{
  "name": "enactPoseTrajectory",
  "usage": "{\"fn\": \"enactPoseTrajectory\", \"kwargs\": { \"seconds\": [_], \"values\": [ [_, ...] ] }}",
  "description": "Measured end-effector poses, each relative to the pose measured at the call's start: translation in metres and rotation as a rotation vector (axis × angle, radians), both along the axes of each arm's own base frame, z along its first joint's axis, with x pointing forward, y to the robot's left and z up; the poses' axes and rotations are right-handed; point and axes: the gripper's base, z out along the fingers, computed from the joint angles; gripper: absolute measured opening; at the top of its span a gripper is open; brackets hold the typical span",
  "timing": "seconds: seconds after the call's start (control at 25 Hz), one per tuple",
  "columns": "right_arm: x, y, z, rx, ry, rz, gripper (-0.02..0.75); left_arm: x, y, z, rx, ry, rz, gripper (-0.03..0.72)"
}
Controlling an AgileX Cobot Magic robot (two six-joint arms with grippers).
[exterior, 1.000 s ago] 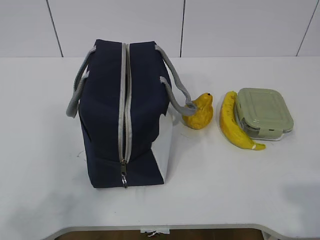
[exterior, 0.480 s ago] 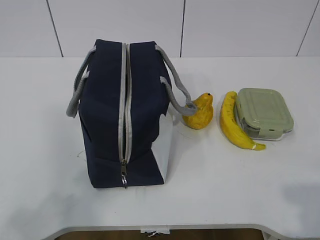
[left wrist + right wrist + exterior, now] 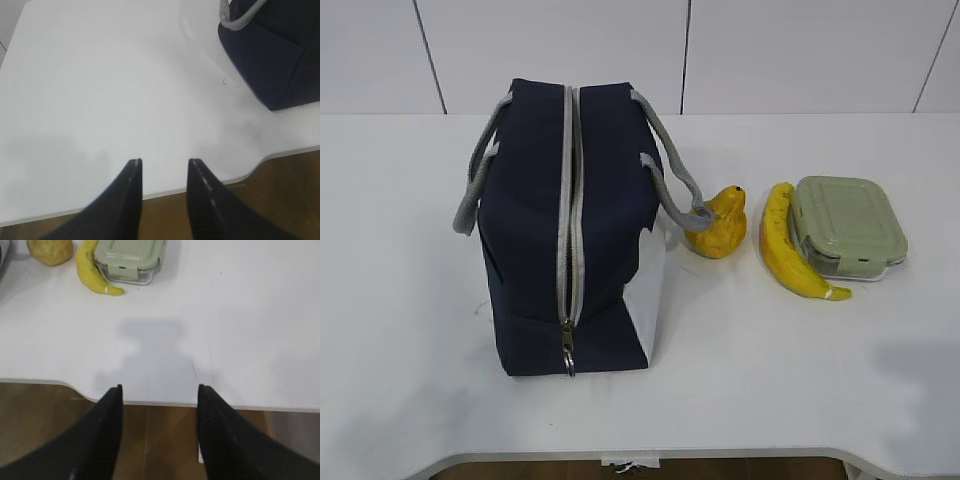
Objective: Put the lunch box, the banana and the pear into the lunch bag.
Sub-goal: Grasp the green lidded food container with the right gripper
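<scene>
We see the lunch bag (image 3: 570, 240) unzipped on the white table (image 3: 410, 300), with the pear (image 3: 718, 226) against its right handle, then the banana (image 3: 786, 250) touching the lunch box (image 3: 847, 226). Our left gripper (image 3: 164, 167) and right gripper (image 3: 159, 392) both hang spread and empty over the table's near edge.
</scene>
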Motion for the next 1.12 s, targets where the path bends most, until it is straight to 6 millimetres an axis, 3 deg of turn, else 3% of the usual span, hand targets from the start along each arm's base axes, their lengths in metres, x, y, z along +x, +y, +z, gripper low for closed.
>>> {"fn": "enactPoseTrajectory", "kwargs": {
  "seconds": [0.56,0.72,0.88,0.96,1.12],
  "values": [
    [0.076,-0.002,-0.008,0.145,0.258,-0.123,0.382,0.000,-0.001,0.000,-0.006,0.000,-0.004,0.236],
    [0.115,0.001,-0.012,0.221,0.358,-0.130,0.382,0.000,-0.001,0.000,-0.006,0.000,-0.004,0.236],
    [0.135,0.002,-0.010,0.242,0.396,-0.134,0.382,0.000,-0.001,0.000,-0.007,0.000,-0.005,0.236],
    [0.174,0.001,-0.006,0.247,0.456,-0.142,0.382,0.000,-0.001,0.000,-0.007,0.000,-0.005,0.236],
    [0.214,-0.001,0.002,0.262,0.499,-0.122,0.382,0.000,-0.001,0.000,-0.008,0.000,-0.006,0.236]
  ]
}}
